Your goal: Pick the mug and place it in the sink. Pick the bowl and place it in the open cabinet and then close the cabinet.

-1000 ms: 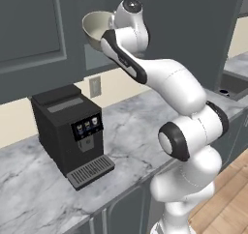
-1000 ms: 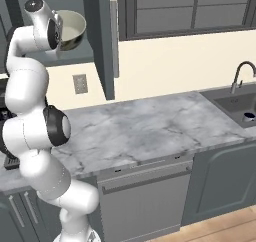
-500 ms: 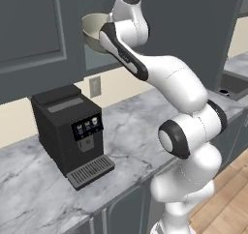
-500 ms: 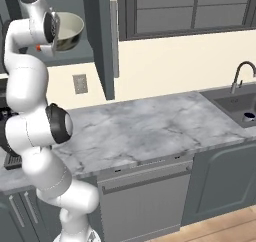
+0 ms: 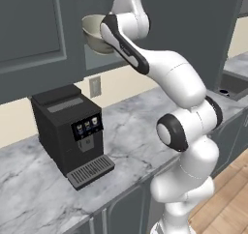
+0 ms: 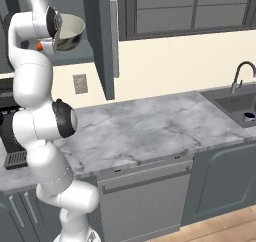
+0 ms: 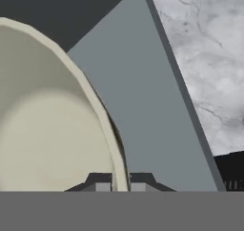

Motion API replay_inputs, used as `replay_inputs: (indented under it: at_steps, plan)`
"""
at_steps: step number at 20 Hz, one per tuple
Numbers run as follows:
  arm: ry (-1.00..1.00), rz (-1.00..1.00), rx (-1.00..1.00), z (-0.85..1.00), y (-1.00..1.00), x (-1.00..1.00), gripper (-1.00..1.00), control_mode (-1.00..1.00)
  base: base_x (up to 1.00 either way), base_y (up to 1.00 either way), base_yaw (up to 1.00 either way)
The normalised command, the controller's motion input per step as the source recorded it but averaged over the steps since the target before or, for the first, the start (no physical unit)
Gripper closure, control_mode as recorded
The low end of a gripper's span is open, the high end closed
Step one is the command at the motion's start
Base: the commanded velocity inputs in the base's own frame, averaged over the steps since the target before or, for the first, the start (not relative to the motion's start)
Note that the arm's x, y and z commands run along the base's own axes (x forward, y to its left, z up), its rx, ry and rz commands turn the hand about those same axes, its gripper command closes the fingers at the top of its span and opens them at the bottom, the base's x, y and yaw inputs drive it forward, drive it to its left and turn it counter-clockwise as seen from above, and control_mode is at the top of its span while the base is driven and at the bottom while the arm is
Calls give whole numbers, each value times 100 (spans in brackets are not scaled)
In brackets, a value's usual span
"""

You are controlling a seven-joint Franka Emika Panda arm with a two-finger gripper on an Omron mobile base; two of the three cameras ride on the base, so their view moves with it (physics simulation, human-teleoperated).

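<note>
The pale olive bowl [image 5: 93, 32] hangs tilted just over the pale grey shelf [image 5: 104, 60] of the open upper cabinet. My gripper [image 7: 120, 182] is shut on the bowl's [image 7: 47, 130] rim, one finger inside and one outside. From the right, the bowl [image 6: 70, 31] sits beside my hand, left of the open cabinet door [image 6: 102, 41]. The shelf [image 7: 143, 106] lies right beneath the bowl. Far to the right, the small mug [image 6: 248, 117] rests in the dark sink [image 6: 232, 103].
A black coffee machine [image 5: 68, 126] stands on the marble counter [image 5: 140, 131] below the cabinet. A wall outlet [image 5: 95, 86] is behind it. The gooseneck faucet [image 6: 241, 72] rises behind the sink. The open door juts out over the counter [image 6: 150, 128].
My hand has shifted slightly at the cabinet opening, bringing the bowl a little lower toward the shelf. The grip on the rim is unchanged.
</note>
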Motion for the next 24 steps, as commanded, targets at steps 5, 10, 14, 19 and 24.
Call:
replay_inputs:
  at_steps: [5,10,14,19,24]
  plan:
    - [7,0,0,-3,10,2,-100,-100,0,0,0]
    - [0,0,0,6,0,0,-100,-100,0,0,0]
    - [-4,0,-1,5,0,0,-100,-100,0,0,0]
    - [-10,0,0,3,0,-25,-100,-100,0,0,0]
    - [-10,0,1,-3,-2,-78,-100,-100,0,0,0]
